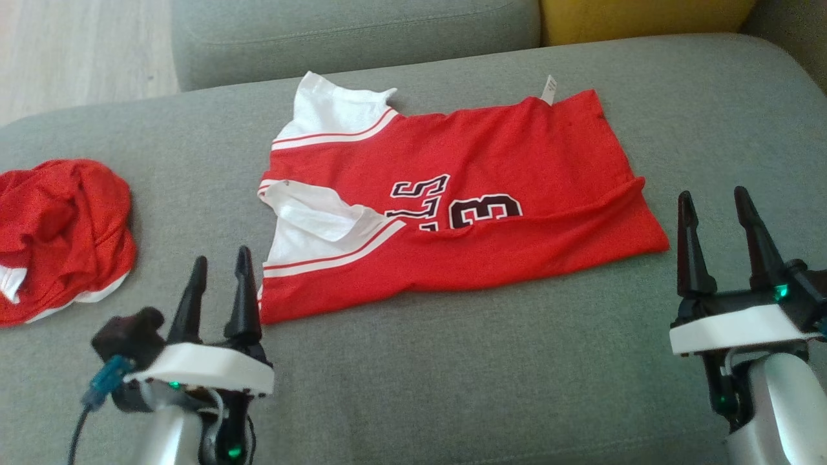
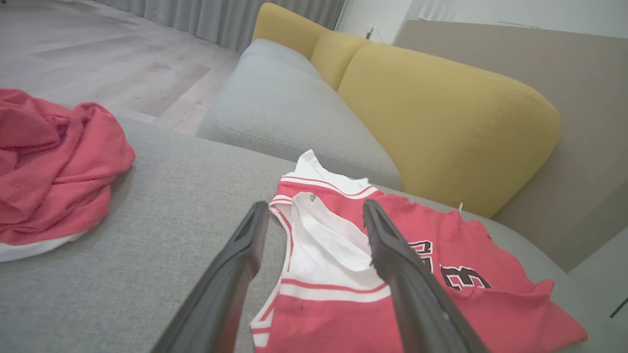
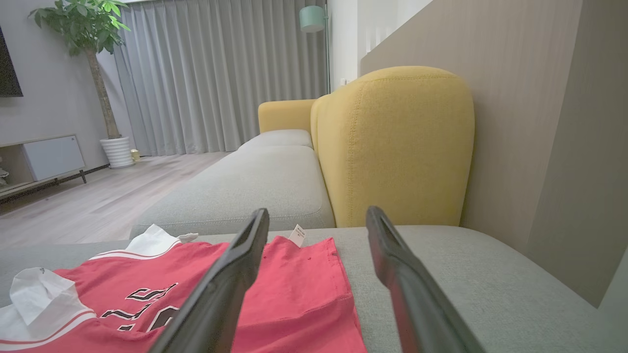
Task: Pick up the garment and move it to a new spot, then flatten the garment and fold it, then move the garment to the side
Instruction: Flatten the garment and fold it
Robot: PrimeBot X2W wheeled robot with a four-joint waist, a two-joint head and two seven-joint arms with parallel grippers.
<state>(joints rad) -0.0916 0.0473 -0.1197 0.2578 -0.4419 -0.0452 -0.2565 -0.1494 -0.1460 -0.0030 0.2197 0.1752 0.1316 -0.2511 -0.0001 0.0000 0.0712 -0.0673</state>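
Observation:
A red jersey with white sleeves and black numbers, the garment (image 1: pixel 465 200) (image 2: pixel 353 294) (image 3: pixel 289 294), lies spread on the grey sofa seat, its near edge folded up over the numbers. My left gripper (image 1: pixel 219 261) (image 2: pixel 316 211) stands open just off the garment's near left corner, holding nothing. Open as well, my right gripper (image 1: pixel 711 197) (image 3: pixel 317 215) hovers to the right of the garment's right hem, empty.
A crumpled red cloth (image 1: pixel 61 236) (image 2: pixel 49 166) lies on the seat at the far left. Yellow back cushions (image 2: pixel 441 122) (image 3: pixel 392 147) rise behind the garment, beside another grey seat (image 1: pixel 355 32). Wooden floor (image 1: pixel 77 51) lies beyond the seat's left end.

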